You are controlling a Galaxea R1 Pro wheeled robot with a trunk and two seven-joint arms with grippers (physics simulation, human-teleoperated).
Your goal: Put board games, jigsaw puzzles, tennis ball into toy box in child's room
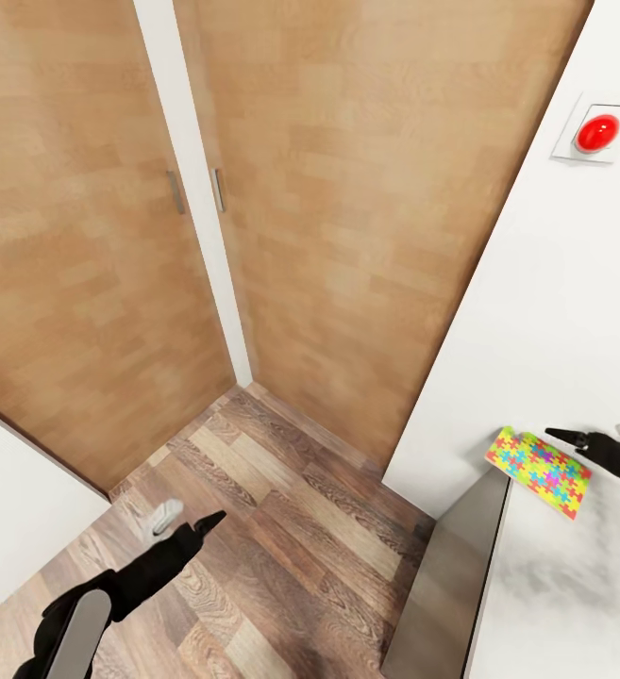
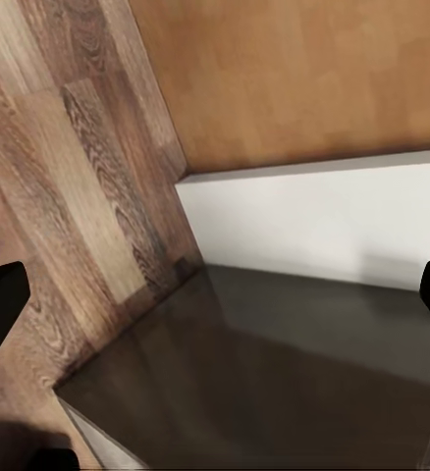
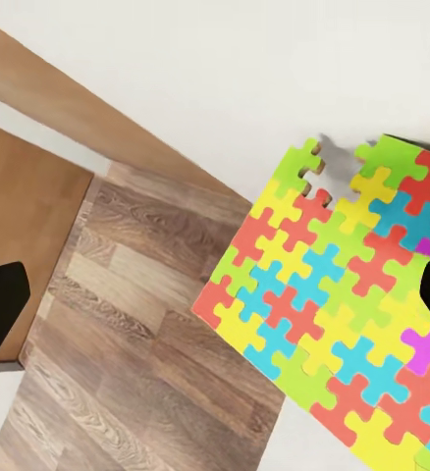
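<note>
Right gripper [image 1: 600, 438] spread open, empty, jigsaw puzzle [image 1: 538, 470] on table [image 1: 555, 604] just beside it

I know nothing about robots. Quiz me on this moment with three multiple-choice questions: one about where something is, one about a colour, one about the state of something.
1. Where is the jigsaw puzzle?
A. on the floor
B. at the right gripper, over the pale table
C. hanging on a wardrobe door

2. What colour is the round button on the wall?
A. red
B. blue
C. green

3. How do the wardrobe doors stand?
A. wide open
B. taken off
C. closed

Answers:
1 B: the colourful puzzle lies by the right gripper's fingertips above the table edge.
2 A: it shows bright red on its white plate.
3 C: both wooden panels sit flush, handles side by side.
</note>
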